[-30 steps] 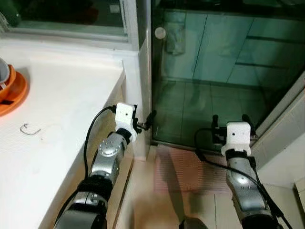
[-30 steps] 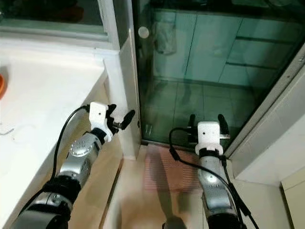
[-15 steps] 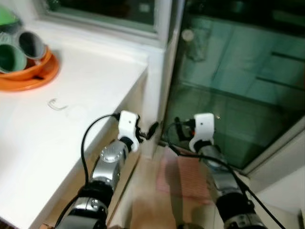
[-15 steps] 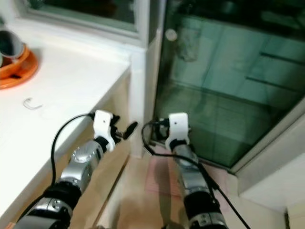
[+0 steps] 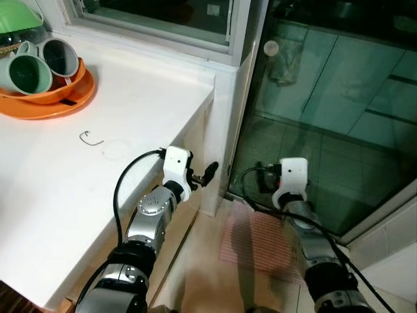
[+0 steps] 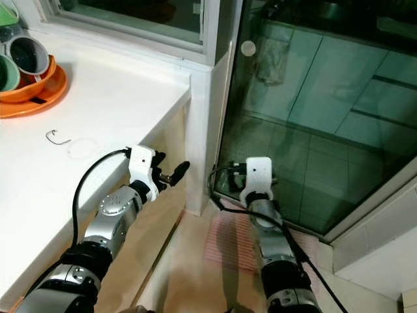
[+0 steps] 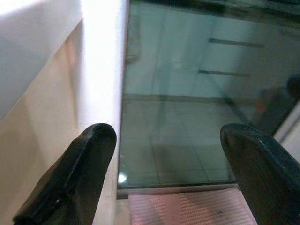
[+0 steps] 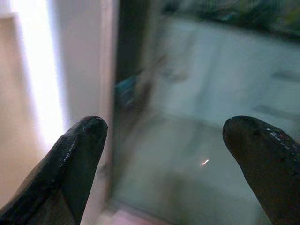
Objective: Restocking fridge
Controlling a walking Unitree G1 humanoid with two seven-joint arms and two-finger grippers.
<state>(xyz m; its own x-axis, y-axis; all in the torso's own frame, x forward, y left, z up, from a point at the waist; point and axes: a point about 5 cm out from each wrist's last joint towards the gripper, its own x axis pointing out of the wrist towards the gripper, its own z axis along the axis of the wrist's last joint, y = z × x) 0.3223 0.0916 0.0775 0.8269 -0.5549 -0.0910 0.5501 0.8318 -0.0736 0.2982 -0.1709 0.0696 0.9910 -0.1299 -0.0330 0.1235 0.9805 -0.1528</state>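
Note:
No fridge or stock item is in view. My left gripper hovers open beside the end of the white counter, close to its white corner post; its fingers stand wide apart with nothing between them. My right gripper is low in front of the glass door, also open, its fingertips spread and empty. Both point at the glass.
An orange plate with green cups sits at the counter's far left. A small metal hook lies on the counter. A pink mat lies on the floor before the door. A white wall closes the right side.
The camera has swung left, bringing the orange plate and more counter into view. My right gripper now stands nearer the door's left edge and the left gripper.

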